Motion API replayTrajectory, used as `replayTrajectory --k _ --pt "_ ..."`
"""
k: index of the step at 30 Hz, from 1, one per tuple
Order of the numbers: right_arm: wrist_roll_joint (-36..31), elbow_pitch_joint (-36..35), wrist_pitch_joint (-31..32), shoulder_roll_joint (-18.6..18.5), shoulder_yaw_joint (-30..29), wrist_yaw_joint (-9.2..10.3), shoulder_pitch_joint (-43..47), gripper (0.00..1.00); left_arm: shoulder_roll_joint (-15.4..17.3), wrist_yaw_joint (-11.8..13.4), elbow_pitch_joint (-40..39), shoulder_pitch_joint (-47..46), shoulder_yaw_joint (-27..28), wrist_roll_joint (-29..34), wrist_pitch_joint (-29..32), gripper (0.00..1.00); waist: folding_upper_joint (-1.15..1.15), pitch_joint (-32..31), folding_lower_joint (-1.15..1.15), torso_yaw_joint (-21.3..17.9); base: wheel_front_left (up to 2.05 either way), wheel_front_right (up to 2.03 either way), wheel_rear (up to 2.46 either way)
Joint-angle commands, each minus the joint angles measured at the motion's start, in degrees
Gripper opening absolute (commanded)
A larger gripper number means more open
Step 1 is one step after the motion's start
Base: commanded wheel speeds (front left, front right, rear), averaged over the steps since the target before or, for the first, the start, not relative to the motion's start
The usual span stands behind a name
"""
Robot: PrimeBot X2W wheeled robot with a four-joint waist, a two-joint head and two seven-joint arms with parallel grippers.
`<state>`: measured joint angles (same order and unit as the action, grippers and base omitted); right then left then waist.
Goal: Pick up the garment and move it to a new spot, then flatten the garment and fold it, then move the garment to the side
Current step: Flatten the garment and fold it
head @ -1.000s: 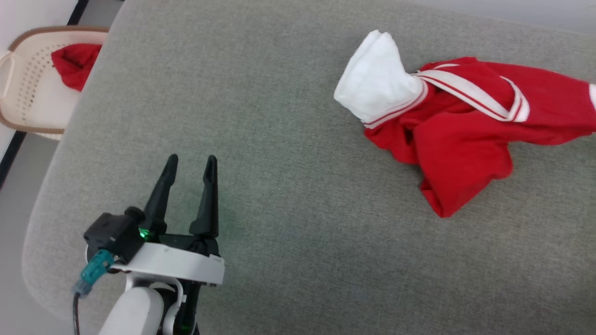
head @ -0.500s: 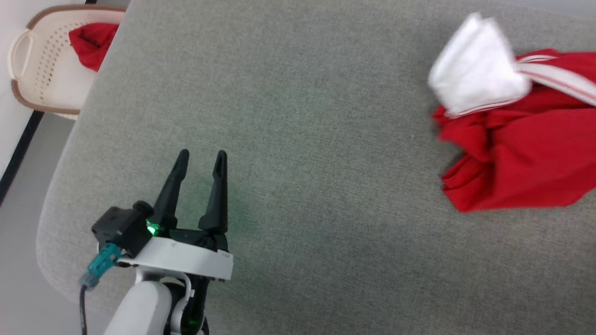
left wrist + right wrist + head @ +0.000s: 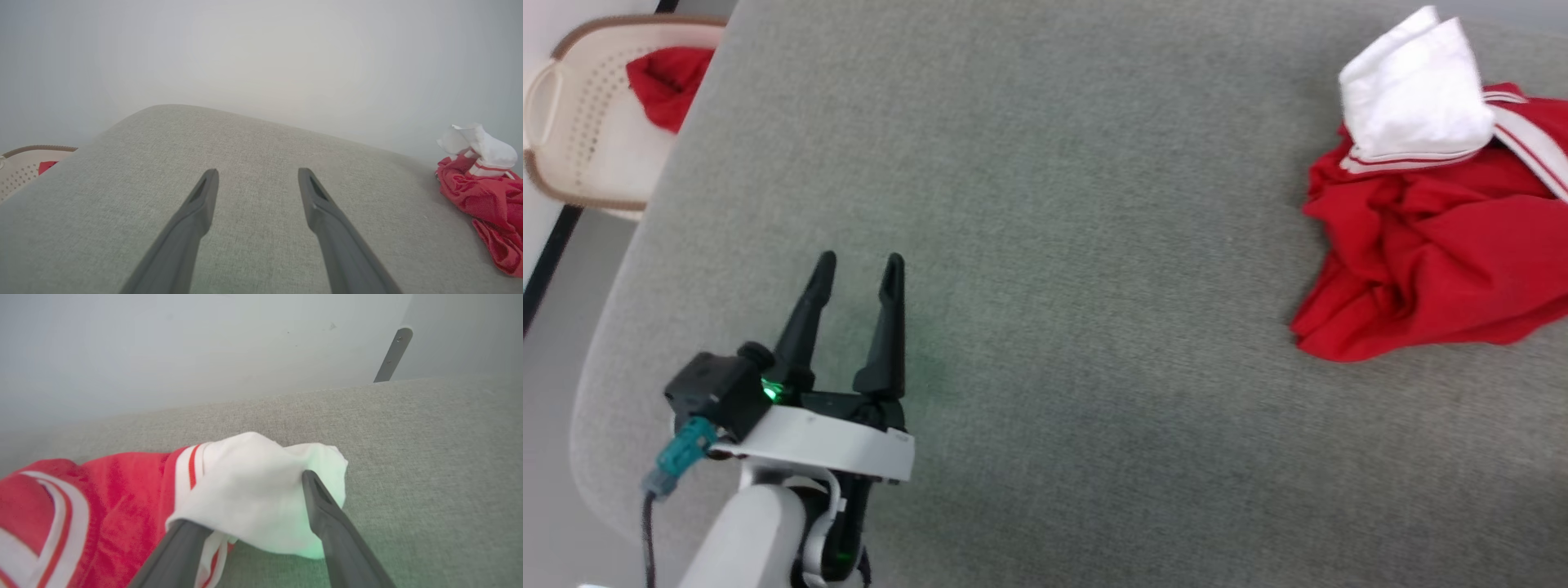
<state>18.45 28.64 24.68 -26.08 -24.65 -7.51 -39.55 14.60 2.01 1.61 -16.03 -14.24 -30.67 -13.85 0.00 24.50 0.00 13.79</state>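
Observation:
The garment (image 3: 1421, 261) lies crumpled at the right end of the grey cushion, red body bunched up, a white sleeve (image 3: 1413, 98) with red-striped trim standing on top. It also sits at the right edge of the left wrist view as the garment (image 3: 490, 196). In the right wrist view my right gripper (image 3: 261, 473) is open, its fingers spread around the white sleeve (image 3: 253, 486), which drapes over the left finger and covers its tip. My left gripper (image 3: 858, 265) hovers open over bare cushion far to the left of the garment, nothing between its fingers (image 3: 204, 204). The chest lettering is hidden.
The grey fabric cushion (image 3: 1054, 245) has a rounded left edge. Beyond that edge a cream perforated basket (image 3: 580, 147) stands on the floor with another red cloth (image 3: 666, 77) in it. A pale wall with a metal bracket (image 3: 392, 355) rises behind the cushion.
The garment has shifted well to the right on the cushion and bunched up from a spread-out lie into a tighter heap. The head camera swayed slightly. The left gripper stayed open and in place.

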Motion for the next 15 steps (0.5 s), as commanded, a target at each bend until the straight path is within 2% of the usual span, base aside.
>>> replayTrajectory --k 1,8,15 --pt "1.83 -1.49 -1.33 -0.86 2.06 0.04 2.61 1.0 0.78 0.05 -0.64 0.03 0.23 0.42 0.33 1.0 0.0 -1.59 0.0 -1.79 0.0 0.0 0.0" --pt "10.15 -15.15 -8.57 -1.36 10.53 0.04 14.45 1.0 7.6 -1.32 -5.4 -2.58 0.74 2.59 5.33 1.0 0.0 -4.03 0.0 -6.25 0.0 0.0 0.0" --pt "12.82 -30.39 -12.31 3.49 15.25 0.04 24.04 1.0 15.48 -7.43 -9.34 -13.65 -3.81 4.95 15.63 1.0 0.0 -4.19 0.0 -12.05 0.0 0.0 0.0"
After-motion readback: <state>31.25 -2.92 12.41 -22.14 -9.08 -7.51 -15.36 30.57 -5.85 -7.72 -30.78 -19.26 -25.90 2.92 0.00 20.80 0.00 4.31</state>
